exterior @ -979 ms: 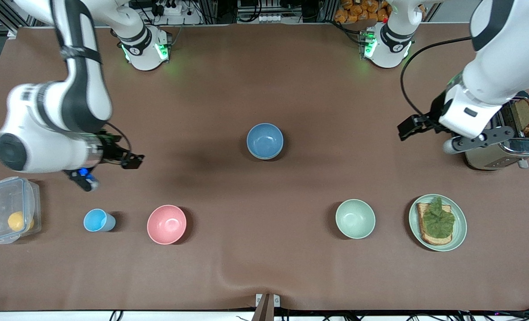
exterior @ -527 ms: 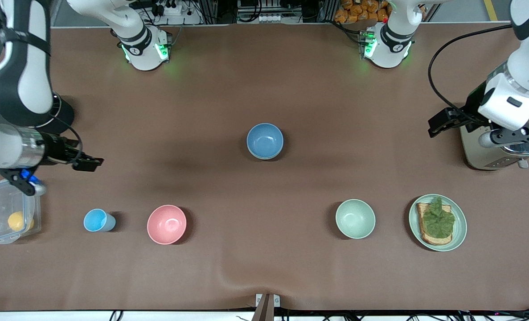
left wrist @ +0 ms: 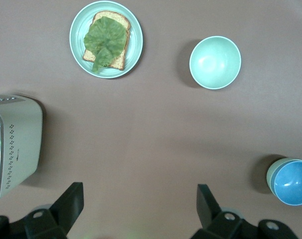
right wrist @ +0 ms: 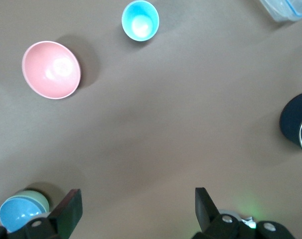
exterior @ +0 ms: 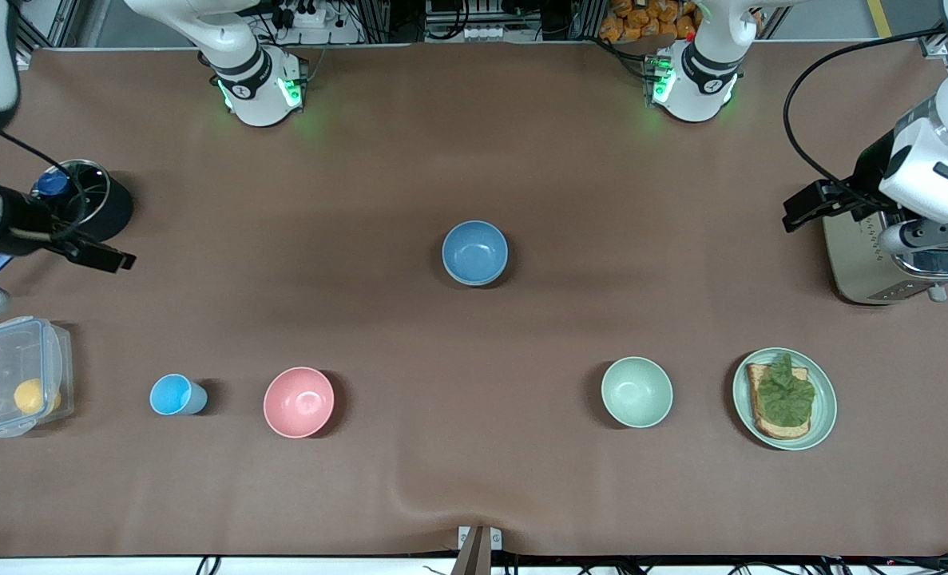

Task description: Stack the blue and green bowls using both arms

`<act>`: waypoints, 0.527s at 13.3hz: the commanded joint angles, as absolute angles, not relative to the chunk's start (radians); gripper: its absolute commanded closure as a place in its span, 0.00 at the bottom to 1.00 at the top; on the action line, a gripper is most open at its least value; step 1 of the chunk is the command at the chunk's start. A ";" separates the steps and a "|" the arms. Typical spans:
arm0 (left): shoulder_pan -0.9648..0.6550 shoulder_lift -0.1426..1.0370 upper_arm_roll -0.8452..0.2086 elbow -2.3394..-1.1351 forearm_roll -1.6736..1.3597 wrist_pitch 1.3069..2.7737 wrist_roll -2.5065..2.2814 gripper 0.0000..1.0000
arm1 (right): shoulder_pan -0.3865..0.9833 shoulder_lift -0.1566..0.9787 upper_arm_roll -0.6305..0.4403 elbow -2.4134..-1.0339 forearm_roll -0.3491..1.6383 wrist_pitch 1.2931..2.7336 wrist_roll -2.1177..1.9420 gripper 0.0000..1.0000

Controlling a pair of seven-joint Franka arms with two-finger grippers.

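At the right arm's end of the brown cloth-covered counter (exterior: 474,479), the right gripper (right wrist: 135,206) hangs over bare cloth beside a dark cylindrical pot (exterior: 110,209). Its fingers are spread wide and hold nothing. Nearer the front camera at that end stands a clear plastic lidded box (exterior: 18,375) with a yellow fruit inside. Beside the box are a small light-blue cup (exterior: 176,394) and then a round pink bowl (exterior: 299,402).

Mid-counter, the round matte medium-blue bowl (exterior: 474,252) sits nested inside the dull sage-green bowl (right wrist: 37,198). Both wrist views show the green wall wrapping the blue one. In the front view only a pale sliver of the green rim shows.

Toward the left arm's end stand a paler mint-green bowl (exterior: 636,391) and a pale green plate (exterior: 825,383) carrying toast and a lettuce leaf. A cream-and-steel toaster (exterior: 865,255) stands farther from the camera than the plate. The left gripper (left wrist: 138,199) is over the counter just beside the toaster, its fingers also wide apart and empty.

Judging from this, the stacking itself looks done, with both arms parked well apart from the stack. The next move probably needs no further grasp. At most the arms have to settle at rest without sweeping the pot or the toaster.
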State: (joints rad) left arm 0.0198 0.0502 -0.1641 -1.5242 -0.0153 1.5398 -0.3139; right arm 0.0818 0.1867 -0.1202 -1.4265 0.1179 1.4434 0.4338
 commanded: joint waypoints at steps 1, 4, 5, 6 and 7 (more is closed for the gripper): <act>0.011 0.008 -0.150 -1.535 0.005 1.496 -0.272 0.00 | 0.020 0.091 -0.025 -1.498 0.058 1.500 0.379 0.00; 0.009 -0.021 -0.150 -1.574 0.006 1.494 -0.265 0.00 | -0.059 0.012 0.058 -1.626 0.063 1.711 0.228 0.00; 0.009 -0.029 -0.150 -1.581 0.006 1.494 -0.265 0.00 | -0.090 0.014 0.096 -1.628 0.063 1.739 0.189 0.00; 0.011 -0.029 -0.150 -1.582 0.008 1.494 -0.265 0.00 | -0.101 0.018 0.106 -1.628 0.066 1.750 0.189 0.00; 0.011 -0.035 -0.152 -1.588 0.008 1.494 -0.265 0.00 | -0.101 0.017 0.107 -1.628 0.066 1.746 0.189 0.00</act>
State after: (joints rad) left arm 0.0188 0.0015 -0.1597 -1.5529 -0.0153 1.4974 -0.2911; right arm -0.0612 0.0495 0.0676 -1.5866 0.0821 1.7247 0.2166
